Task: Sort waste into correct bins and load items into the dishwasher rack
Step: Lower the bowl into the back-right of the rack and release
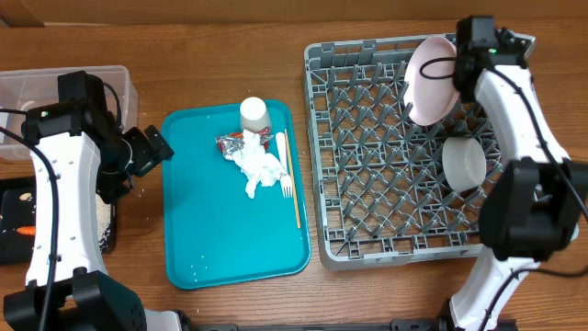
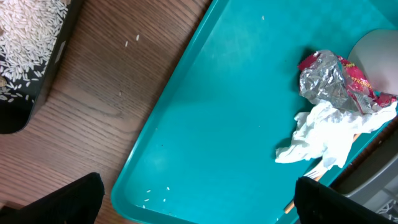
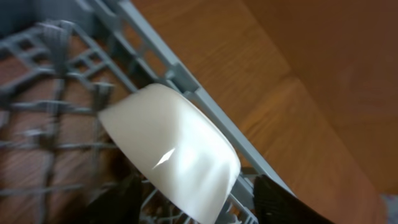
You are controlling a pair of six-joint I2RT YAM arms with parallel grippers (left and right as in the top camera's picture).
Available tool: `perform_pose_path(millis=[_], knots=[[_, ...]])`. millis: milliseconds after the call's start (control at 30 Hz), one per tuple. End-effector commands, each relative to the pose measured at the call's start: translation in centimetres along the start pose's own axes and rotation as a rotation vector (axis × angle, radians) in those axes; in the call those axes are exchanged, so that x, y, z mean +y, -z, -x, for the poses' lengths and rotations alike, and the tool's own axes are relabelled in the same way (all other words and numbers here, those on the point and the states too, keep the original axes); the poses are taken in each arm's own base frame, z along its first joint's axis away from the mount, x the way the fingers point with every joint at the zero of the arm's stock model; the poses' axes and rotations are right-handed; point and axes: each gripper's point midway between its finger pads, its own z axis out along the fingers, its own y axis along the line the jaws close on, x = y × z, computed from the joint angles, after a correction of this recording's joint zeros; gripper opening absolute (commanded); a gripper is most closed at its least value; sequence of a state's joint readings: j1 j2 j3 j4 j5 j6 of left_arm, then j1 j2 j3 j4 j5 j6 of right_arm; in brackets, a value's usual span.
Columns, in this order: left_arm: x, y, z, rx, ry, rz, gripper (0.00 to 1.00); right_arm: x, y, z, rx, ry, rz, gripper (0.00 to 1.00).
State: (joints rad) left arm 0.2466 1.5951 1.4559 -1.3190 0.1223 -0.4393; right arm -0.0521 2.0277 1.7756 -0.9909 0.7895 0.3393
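Pink plate (image 1: pixel 430 81) on edge in rack (image 1: pixel 313 138)

The pale pink plate (image 1: pixel 430 81) stands tilted on edge in the grey rack (image 1: pixel 367 211), beside the right gripper, with a white bowl (image 1: pixel 464 162) back toward that arm's base. Ahead of the left gripper (image 1: pixel 152 147) lie the cup (image 1: pixel 254 113), wrapper (image 1: pixel 231 143), crumpled napkin (image 1: pixel 260 170), fork (image 1: pixel 283 175) and stick (image 1: pixel 293 188). Behind it sit the clear tub (image 1: pixel 119 83) and the black tray (image 1: pixel 11 198), which holds the grain scraps (image 2: pixel 31 37) and the carrot (image 1: pixel 26 230).
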Motion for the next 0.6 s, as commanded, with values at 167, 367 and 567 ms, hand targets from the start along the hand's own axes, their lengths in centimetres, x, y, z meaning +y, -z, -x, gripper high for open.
perform_pose_path(millis=[167, 367, 567], knots=[[-0.1, 0.8, 0.4, -0.033, 0.008, -0.004, 1.00, -2.5, 11.0, 7.8, -0.113, -0.277, 0.490, 0.70], [-0.1, 0.8, 0.4, -0.033, 0.008, -0.004, 1.00, -5.5, 10.3, 8.0, -0.091, -0.314, 0.465, 0.79], [-0.1, 0.8, 0.4, -0.033, 0.008, -0.004, 1.00, -3.5, 12.1, 6.0, 0.021, -0.277, 0.661, 0.82]])
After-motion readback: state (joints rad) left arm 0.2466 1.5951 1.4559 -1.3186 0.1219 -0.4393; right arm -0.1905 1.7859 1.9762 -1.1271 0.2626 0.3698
